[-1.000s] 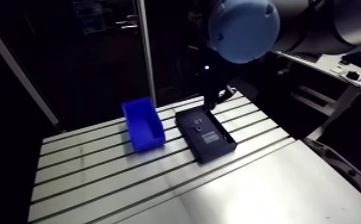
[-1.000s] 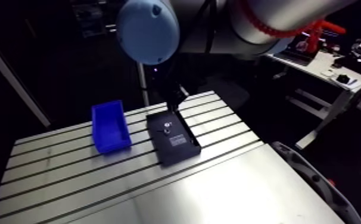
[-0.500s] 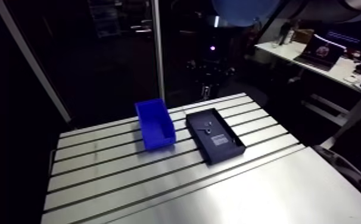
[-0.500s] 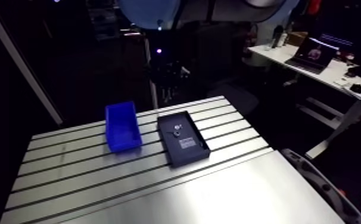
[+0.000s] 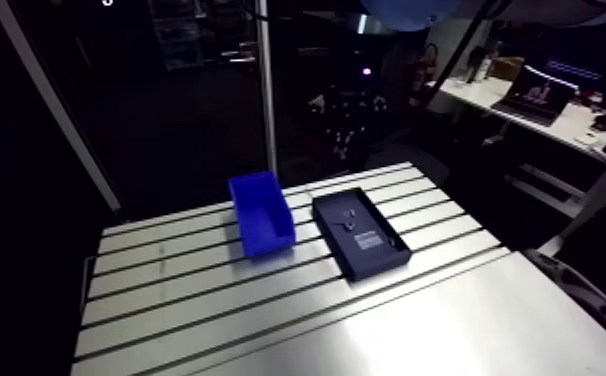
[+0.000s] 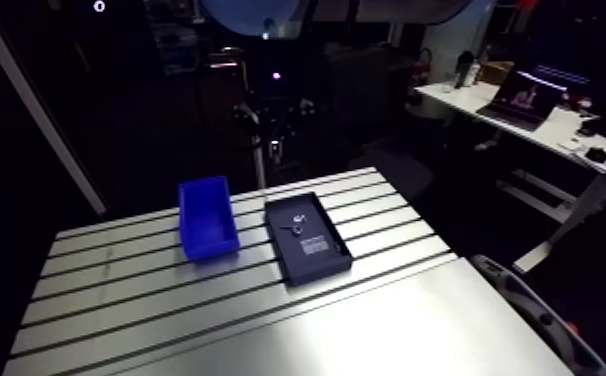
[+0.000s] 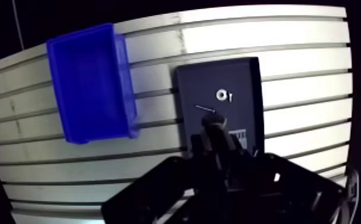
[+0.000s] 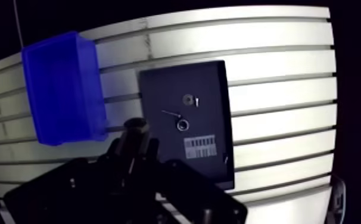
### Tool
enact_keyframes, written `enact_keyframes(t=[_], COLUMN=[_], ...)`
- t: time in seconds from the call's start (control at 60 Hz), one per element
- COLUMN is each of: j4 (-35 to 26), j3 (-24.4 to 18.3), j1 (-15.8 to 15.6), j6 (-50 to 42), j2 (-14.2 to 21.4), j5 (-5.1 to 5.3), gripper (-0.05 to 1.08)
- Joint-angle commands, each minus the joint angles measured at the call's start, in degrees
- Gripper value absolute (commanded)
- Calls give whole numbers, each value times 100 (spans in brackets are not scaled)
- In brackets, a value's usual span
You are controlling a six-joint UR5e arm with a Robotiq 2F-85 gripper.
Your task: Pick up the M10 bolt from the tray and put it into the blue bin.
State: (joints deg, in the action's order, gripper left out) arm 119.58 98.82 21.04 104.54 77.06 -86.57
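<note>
High above the black tray [image 7: 245, 71], you see the gripper [image 7: 214, 132], jaws pinching what looks like the dark M10 bolt [image 7: 214, 121] upright at their tips, small metal ring [image 7: 221, 94] lying in the tray, blue bin [image 7: 90, 89] just beside it, not touching, on the slotted table [image 7: 305, 65].

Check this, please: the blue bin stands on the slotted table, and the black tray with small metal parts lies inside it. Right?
Not quite. The black tray with its small metal parts lies beside the blue bin, apart from it, not inside; both stand on the slotted table. The wrist view shows this.
</note>
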Motion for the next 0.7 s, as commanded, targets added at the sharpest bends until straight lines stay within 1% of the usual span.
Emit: enact_keyframes(t=[0.017,0.183,0.233,0.25,0.283,0.3,0.333,0.35,0.367,0.383,0.4,0.417,0.433,0.45,0.467,0.483,0.5,0.517,0.55,0.567,0.583,0.6,0.617,0.7], j4=[298,369,353,353,329,329,317,317,309,309,300,300,277,277,221,221,123,123,-128,-128,-243,-243,-343,-505], j3=[42,81,81,81,97,97,130,130,140,140,142,142,135,135,111,111,100,100,50,50,9,9,-35,-91], j1=[13,16,-1,-1,-28,-28,-78,-78,-97,-97,-99,-99,-100,-100,-100,-100,-100,-100,-92,-92,-99,-99,-107,-125], j6=[1108,1919,2312,2312,2741,2741,3164,3164,3359,3359,3560,3560,3748,3748,3918,3918,4093,4093,4380,4380,4498,4498,4591,4728], j2=[6,15,15,15,23,23,31,31,55,55,73,73,84,84,85,85,93,93,93,93,87,87,86,77], j5=[11,38,81,81,91,91,124,124,157,157,199,199,236,236,286,286,353,353,477,477,539,539,585,618], gripper=[107,107,107,107,107,107,107,107,107,107,107,107,107,107,107,107,107,107,107,107,107,107,107,107])
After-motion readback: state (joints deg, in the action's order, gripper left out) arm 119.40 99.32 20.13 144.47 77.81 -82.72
